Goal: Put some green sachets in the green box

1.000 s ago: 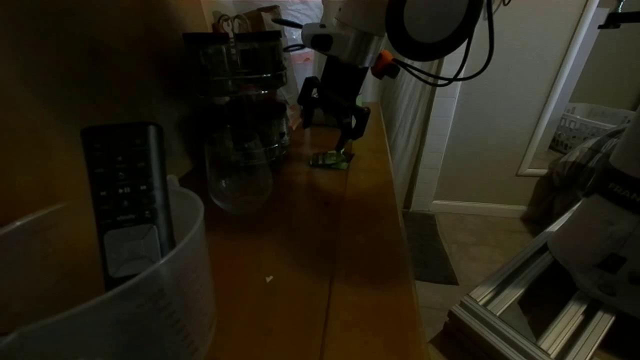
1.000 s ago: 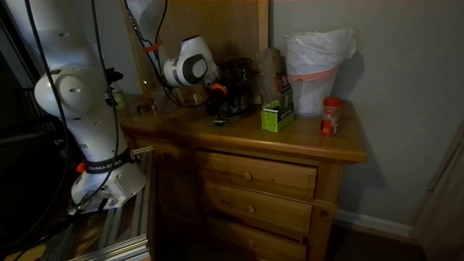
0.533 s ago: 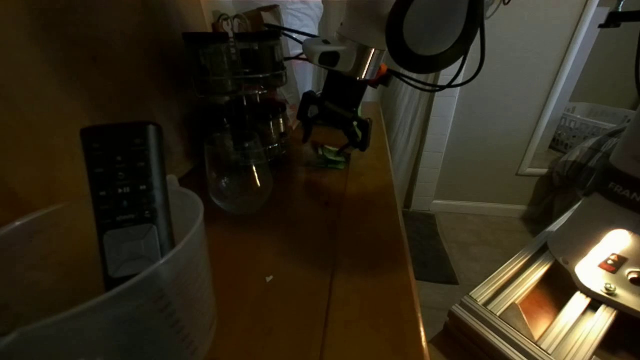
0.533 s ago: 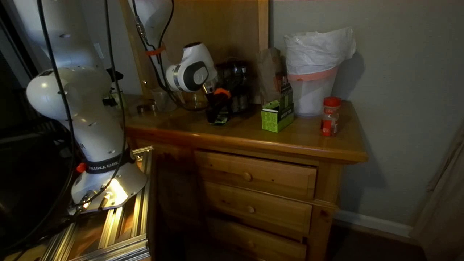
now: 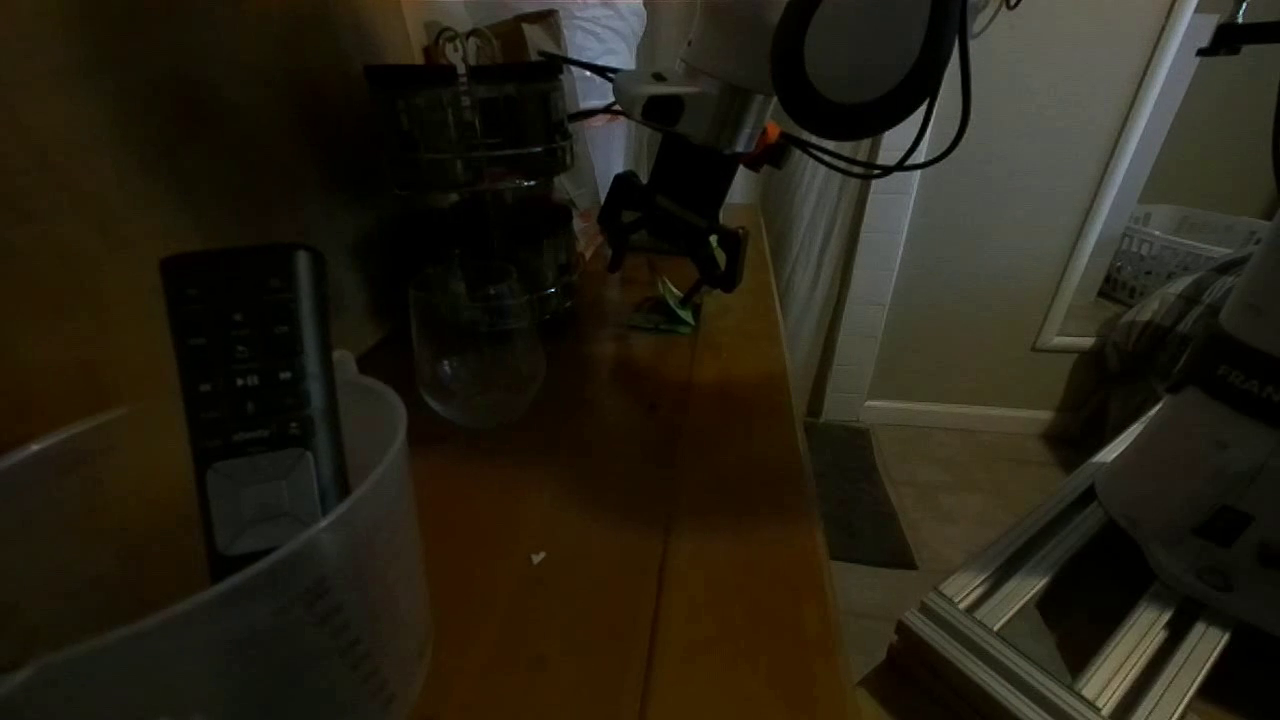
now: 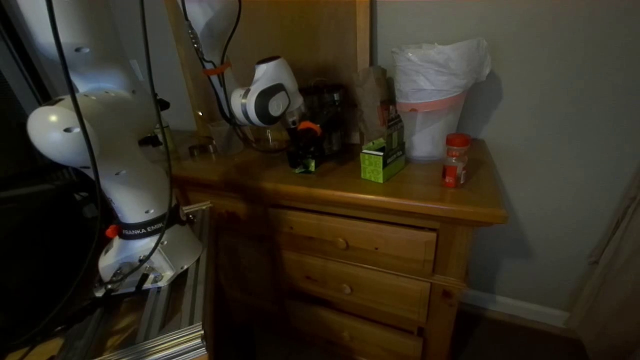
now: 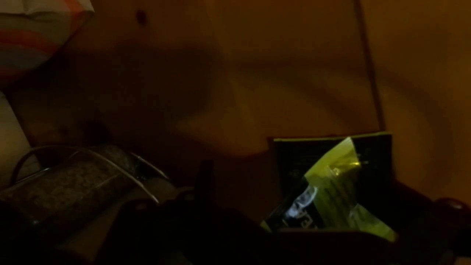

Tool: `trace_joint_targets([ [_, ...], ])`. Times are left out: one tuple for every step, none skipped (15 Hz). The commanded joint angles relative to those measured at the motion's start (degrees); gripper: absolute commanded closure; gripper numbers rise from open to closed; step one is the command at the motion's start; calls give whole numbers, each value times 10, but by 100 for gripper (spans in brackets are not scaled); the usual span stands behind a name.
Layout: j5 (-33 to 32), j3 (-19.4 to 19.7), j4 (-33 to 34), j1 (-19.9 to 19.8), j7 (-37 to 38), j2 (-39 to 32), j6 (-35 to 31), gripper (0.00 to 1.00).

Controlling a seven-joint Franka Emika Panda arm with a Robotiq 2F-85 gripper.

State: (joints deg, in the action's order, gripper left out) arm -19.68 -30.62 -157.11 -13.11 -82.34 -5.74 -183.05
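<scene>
Dark green sachets lie on the wooden dresser top below my gripper (image 5: 654,280). In the wrist view one sachet (image 7: 373,158) lies flat, and a crumpled yellow-green and black sachet (image 7: 335,187) is tilted up over it. In an exterior view the tilted sachet (image 5: 676,303) stands against or very near one fingertip. My gripper is open, its fingers apart around the sachets, with nothing clamped between them. The green box (image 6: 382,164) stands open at the top, its back flap raised, to the right of the gripper in an exterior view.
A rack of dark glass jars (image 5: 520,110) and a stemless glass (image 5: 478,350) stand close to the gripper. A paper bag (image 6: 371,102), a bucket (image 6: 430,132) and a red-lidded jar (image 6: 455,162) stand around the box. A jug (image 5: 370,600) holds a remote (image 5: 250,400).
The gripper came down, turned slightly and has risen a little. The upper sachet has gone from lying flat to tilted up on edge. The box has not moved.
</scene>
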Motion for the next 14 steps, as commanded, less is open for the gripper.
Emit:
trace_joint_targets([
  [3,-3,0,-8,1,1,-5,25],
  [3,-2,0,-10,3,2,-6,26],
  [4,-2,0,-12,5,4,-5,34],
  [4,-1,-1,-15,6,6,-5,41],
  [6,-3,-2,-20,6,6,-8,50],
  [7,-4,-3,-23,8,7,-8,56],
  [7,-5,-3,-27,9,7,-11,62],
  [6,-6,-3,-31,10,8,-14,70],
  [6,-7,-3,-36,11,7,-18,76],
  [6,-9,-2,-41,12,5,-22,84],
  [6,-12,-3,-47,14,4,-28,90],
  [5,-16,-2,-53,17,6,-32,98],
  [3,-17,-3,-58,24,13,-31,99],
  [1,-20,-4,-64,32,23,-31,100],
])
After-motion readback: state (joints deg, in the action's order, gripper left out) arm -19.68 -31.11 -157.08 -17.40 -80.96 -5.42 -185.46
